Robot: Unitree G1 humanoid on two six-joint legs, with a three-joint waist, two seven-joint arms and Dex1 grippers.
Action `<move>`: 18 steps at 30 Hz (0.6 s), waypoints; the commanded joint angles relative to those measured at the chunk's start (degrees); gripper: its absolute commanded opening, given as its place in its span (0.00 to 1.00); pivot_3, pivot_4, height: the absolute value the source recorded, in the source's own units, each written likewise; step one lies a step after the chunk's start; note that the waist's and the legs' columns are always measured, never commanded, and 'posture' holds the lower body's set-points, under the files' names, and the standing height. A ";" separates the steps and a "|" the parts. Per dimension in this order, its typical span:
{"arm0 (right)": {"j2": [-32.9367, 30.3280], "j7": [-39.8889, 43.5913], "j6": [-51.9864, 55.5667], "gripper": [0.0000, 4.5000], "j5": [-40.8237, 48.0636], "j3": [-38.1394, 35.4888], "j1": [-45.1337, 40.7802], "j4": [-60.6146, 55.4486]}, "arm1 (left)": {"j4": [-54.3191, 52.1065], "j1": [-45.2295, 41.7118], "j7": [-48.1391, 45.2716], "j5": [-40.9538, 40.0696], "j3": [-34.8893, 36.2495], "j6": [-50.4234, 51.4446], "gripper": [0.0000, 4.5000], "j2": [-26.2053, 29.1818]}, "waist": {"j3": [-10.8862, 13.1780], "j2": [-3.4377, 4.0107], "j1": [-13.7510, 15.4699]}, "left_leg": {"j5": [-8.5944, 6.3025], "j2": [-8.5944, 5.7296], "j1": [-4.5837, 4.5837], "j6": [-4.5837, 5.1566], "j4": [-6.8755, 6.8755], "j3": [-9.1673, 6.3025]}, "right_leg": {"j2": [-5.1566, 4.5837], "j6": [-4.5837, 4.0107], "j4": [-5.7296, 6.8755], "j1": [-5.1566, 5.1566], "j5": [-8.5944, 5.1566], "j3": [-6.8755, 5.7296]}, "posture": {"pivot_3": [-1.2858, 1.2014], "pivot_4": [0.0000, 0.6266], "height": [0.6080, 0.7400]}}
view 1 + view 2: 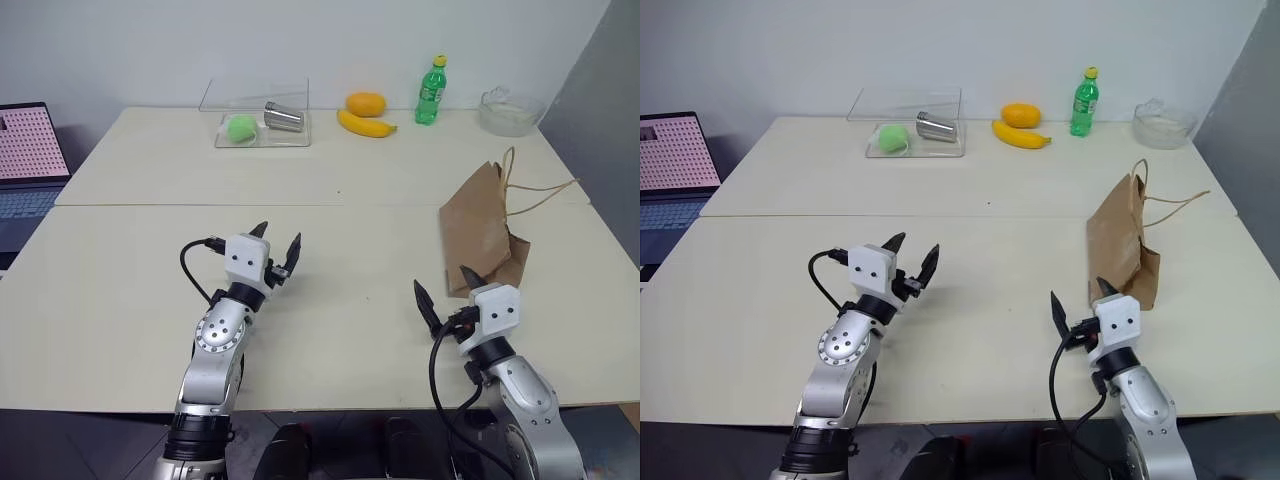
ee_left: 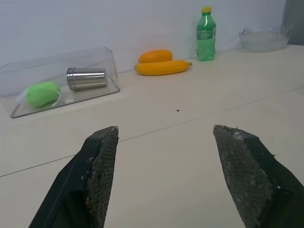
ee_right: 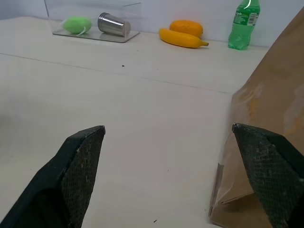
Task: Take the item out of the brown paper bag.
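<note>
Both grippers, right gripper (image 1: 445,288) and left gripper (image 1: 277,243), hover spread apart over the worktop (image 1: 340,300); brown paper bag (image 1: 485,225) stands just beyond the right one.

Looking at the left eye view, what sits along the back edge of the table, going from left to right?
Clear plastic tray holding a green ball then a steel cup, yellow banana, green plastic bottle, clear glass bowl.
</note>
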 commanded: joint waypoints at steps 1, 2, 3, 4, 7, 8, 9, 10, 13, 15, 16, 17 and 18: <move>0.08 -0.47 -0.66 1.00 -0.22 -0.15 0.11 -2.22 | -1.41 -0.80 -1.41 -0.92 -0.37 -1.85 0.75 0.10 | 0.00 0.00 0.00 | 0.00 0.00 0.00 0.00 0.00 0.00 | 0.00 -0.01 0.00 0.00 0.00 0.00 | 0.52 0.24 1.00; 0.09 -0.50 -0.65 1.00 -0.27 -0.14 0.16 -2.26 | -1.48 -0.79 -1.37 -0.66 -0.36 -1.75 0.75 0.18 | 0.00 0.00 0.00 | 0.00 0.00 0.00 0.00 0.00 0.00 | 0.00 -0.02 0.00 0.00 0.01 0.00 | 0.52 0.24 1.00; 0.08 -0.51 -0.61 1.00 -0.27 -0.20 0.11 -2.19 | -1.46 -0.87 -1.13 -0.13 -0.37 -1.47 0.75 0.29 | 0.00 0.00 0.00 | 0.00 0.00 0.01 0.00 0.00 0.01 | 0.00 -0.06 0.00 0.00 0.04 0.00 | 0.52 0.24 1.00; 0.06 -0.50 -0.60 1.00 -0.26 -0.24 0.09 -2.14 | -1.36 -0.96 -1.03 0.11 -0.36 -1.45 0.75 0.27 | 0.00 0.00 0.00 | 0.00 0.01 0.01 0.00 0.00 0.01 | 0.00 -0.10 0.00 0.00 0.06 0.00 | 0.52 0.24 1.00; -0.06 -0.36 -0.63 1.00 -0.28 -0.17 0.24 -2.14 | -1.31 -1.04 -1.02 0.38 -0.40 -1.31 0.75 0.26 | 0.00 0.00 -0.01 | 0.00 0.00 0.00 0.00 0.00 0.01 | 0.00 -0.10 0.00 0.00 0.06 0.00 | 0.52 0.24 1.00; -0.06 -0.32 -0.64 1.00 -0.30 -0.09 0.29 -2.16 | -1.35 -1.04 -1.03 0.41 -0.38 -1.24 0.75 0.29 | 0.00 0.00 0.00 | 0.00 0.00 0.00 0.00 0.00 0.01 | 0.00 -0.11 0.00 0.00 0.06 0.00 | 0.52 0.24 1.00; -0.05 -0.30 -0.63 1.00 -0.30 -0.02 0.31 -2.16 | -1.40 -1.02 -1.06 0.44 -0.37 -1.25 0.75 0.31 | 0.00 0.00 0.00 | 0.00 0.01 0.00 0.00 0.00 0.01 | 0.00 -0.10 0.00 0.00 0.06 0.00 | 0.52 0.24 1.00; -0.10 -0.22 -0.70 1.00 -0.37 0.06 0.29 -2.15 | -1.48 -1.01 -1.08 0.46 -0.38 -1.23 0.75 0.33 | 0.00 0.00 0.00 | 0.00 0.01 0.00 0.00 0.00 0.01 | 0.00 -0.10 0.00 0.00 0.06 0.00 | 0.52 0.24 1.00; -0.30 -0.17 -0.92 1.00 -0.86 0.34 0.00 -2.32 | -2.14 -1.01 -1.81 0.36 -0.41 -0.85 0.75 0.97 | 0.00 0.00 0.00 | 0.00 0.01 0.01 0.00 0.00 0.02 | 0.00 -0.10 0.00 0.00 0.06 0.00 | 0.52 0.24 1.00; -0.74 0.04 -0.79 1.00 -1.23 0.41 -0.18 -3.09 | -3.03 -1.13 -2.75 -0.29 -0.42 0.13 0.75 1.55 | 0.00 0.00 -0.01 | 0.00 0.01 0.01 0.00 0.00 0.01 | 0.00 -0.11 0.00 0.00 0.06 0.00 | 0.52 0.24 1.00; -0.96 0.15 -0.64 1.00 -1.53 0.56 -0.30 -3.61 | -3.49 -1.24 -3.40 -0.83 -0.32 0.74 0.75 1.91 | 0.00 0.00 -0.01 | 0.00 0.01 0.00 0.00 0.00 0.01 | 0.00 -0.10 0.00 0.00 0.06 0.00 | 0.52 0.24 1.00; -1.49 0.56 0.24 1.00 -1.60 0.84 -0.36 -5.01 | -4.29 -1.47 -4.49 -1.97 -0.03 1.23 0.75 2.35 | 0.00 0.00 -0.02 | 0.00 0.01 0.00 0.00 0.00 0.02 | 0.00 -0.11 0.00 0.00 0.06 0.00 | 0.52 0.24 1.00; -1.90 0.89 0.89 1.00 -1.56 0.93 -0.35 -6.02 | -4.92 -1.62 -5.18 -2.72 0.12 1.58 0.75 2.60 | 0.00 0.00 -0.02 | 0.00 0.01 0.00 0.00 0.00 0.02 | 0.00 -0.10 0.00 -0.01 0.06 0.00 | 0.52 0.24 1.00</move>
